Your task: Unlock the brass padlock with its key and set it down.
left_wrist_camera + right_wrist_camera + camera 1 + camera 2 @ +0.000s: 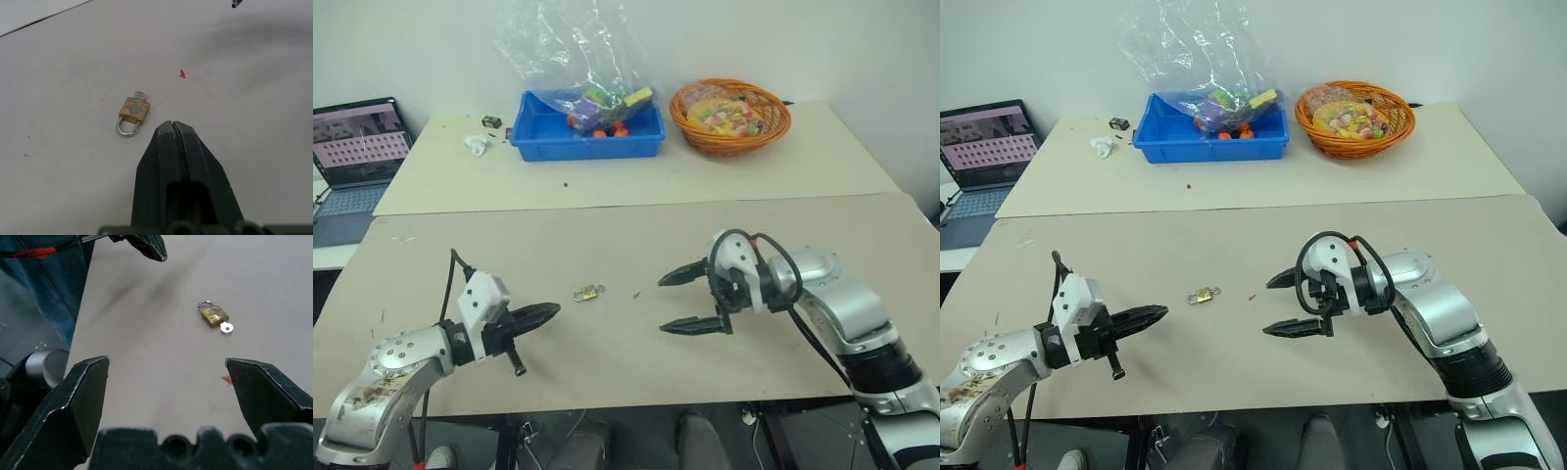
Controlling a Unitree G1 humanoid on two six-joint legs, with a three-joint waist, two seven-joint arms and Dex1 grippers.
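I see the brass padlock (586, 293) lying flat on the bare bench (636, 362), roughly midway between my two arms and touched by neither. The key (226, 327) sits at the padlock's base, its round head poking out from the body; the silvery shackle loop looks seated in the body, though I cannot tell from here whether it is locked. My left end effector (548, 311) hangs just left of the padlock, tips aimed toward it, fingers (166, 147) pressed together with only a thin seam between them and nothing held. My right end effector (677, 302) stands to the right of the padlock, pointing left toward it, spread wide with both fingers (80, 387) far apart and empty. A small red speck (182, 74) lies on the bench between the padlock and the right end effector. On the far bench, a blue bin (589, 127) holds coloured items and a crumpled clear plastic bag (570, 49); to its right sits an orange wicker basket (731, 117) with wrapped sweets. An open laptop (357, 147) stands at the far left.
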